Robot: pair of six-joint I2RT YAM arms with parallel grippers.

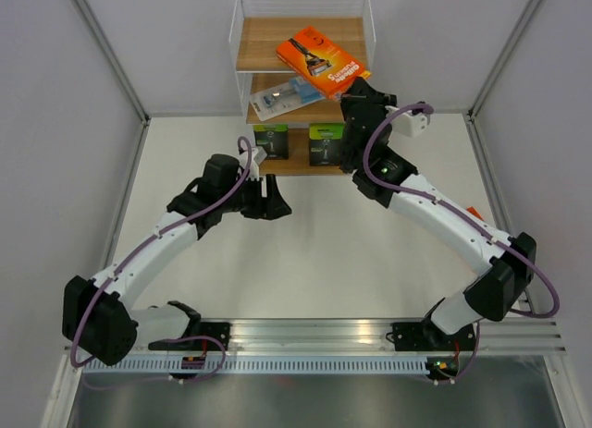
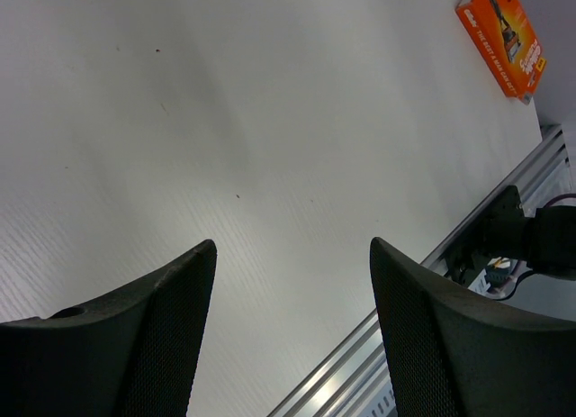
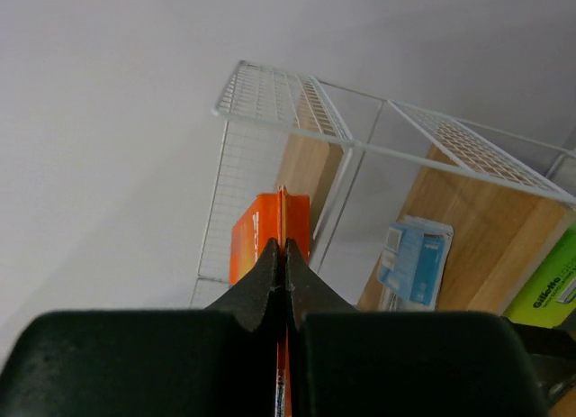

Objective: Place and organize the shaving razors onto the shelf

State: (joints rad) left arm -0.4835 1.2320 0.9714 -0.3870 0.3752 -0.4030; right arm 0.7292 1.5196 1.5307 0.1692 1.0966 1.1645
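Observation:
The shelf [image 1: 261, 42] stands at the back centre. My right gripper [image 1: 357, 84] is shut on the flat edge of an orange razor pack [image 1: 320, 64], which it holds tilted over the top board. In the right wrist view its closed jaws [image 3: 285, 246] pinch that orange pack [image 3: 255, 237] edge-on. A clear-and-blue blister pack [image 1: 285, 100] lies on the middle board. Two black-and-green packs [image 1: 271, 140] [image 1: 326, 143] sit on the bottom board. My left gripper [image 1: 276, 202] hangs open and empty over the table. A second orange pack [image 2: 502, 37] lies on the table at the right.
White walls enclose the table on three sides. The aluminium rail [image 1: 314, 340] with both arm bases runs along the near edge. The shelf's white wire frame [image 3: 288, 102] rises above the top board. My right arm's wrist [image 1: 384, 169] sits just in front of the shelf.

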